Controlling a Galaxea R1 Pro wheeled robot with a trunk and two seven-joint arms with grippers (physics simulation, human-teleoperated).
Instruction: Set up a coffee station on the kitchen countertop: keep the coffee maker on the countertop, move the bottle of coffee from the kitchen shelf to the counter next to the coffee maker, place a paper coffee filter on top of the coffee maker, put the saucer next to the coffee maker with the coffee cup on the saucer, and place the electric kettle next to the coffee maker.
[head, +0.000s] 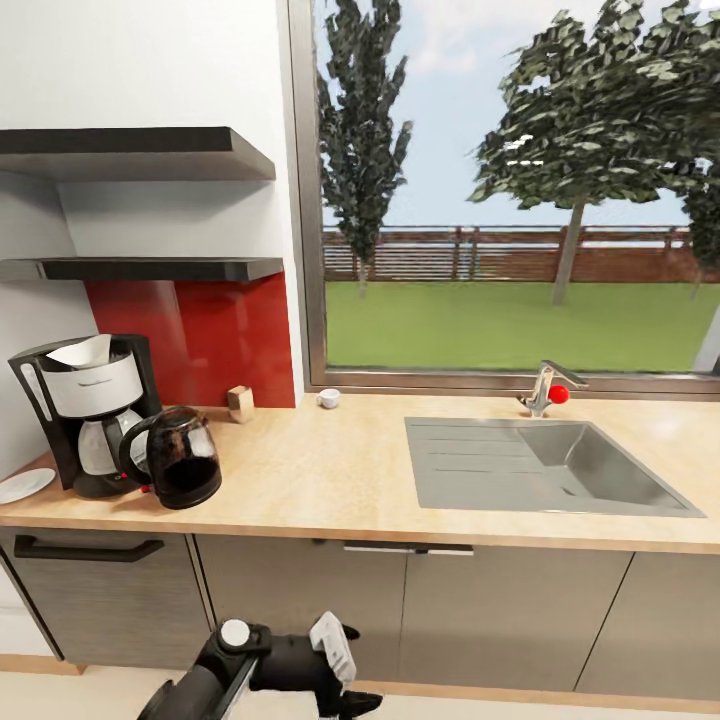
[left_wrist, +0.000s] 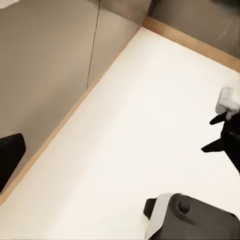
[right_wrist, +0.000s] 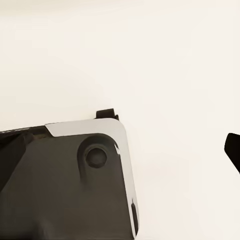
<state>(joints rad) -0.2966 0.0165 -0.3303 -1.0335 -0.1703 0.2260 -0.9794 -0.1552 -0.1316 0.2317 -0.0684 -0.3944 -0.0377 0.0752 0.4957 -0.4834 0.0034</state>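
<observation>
The coffee maker (head: 90, 410) stands at the left end of the kitchen countertop (head: 330, 480), with the paper coffee filter (head: 85, 351) in its top. The electric kettle (head: 178, 456) sits right against it on the right. The saucer (head: 22, 485) lies bare to its left, at the counter's end. Far off by the window sill stands the coffee cup (head: 328, 398). The bottle of coffee is out of view. My left arm is folded low before the cabinets, its gripper (head: 345, 680) far below the counter; whether it is open is unclear. A dark fingertip (right_wrist: 232, 150) of my right gripper shows over the floor.
A small tan box (head: 240, 402) stands by the red backsplash. Two dark shelves (head: 150, 268) hang above the coffee maker. A steel sink (head: 545, 465) with faucet (head: 545, 388) takes the counter's right half. The robot's base (right_wrist: 75, 185) sits over pale floor (left_wrist: 140, 125).
</observation>
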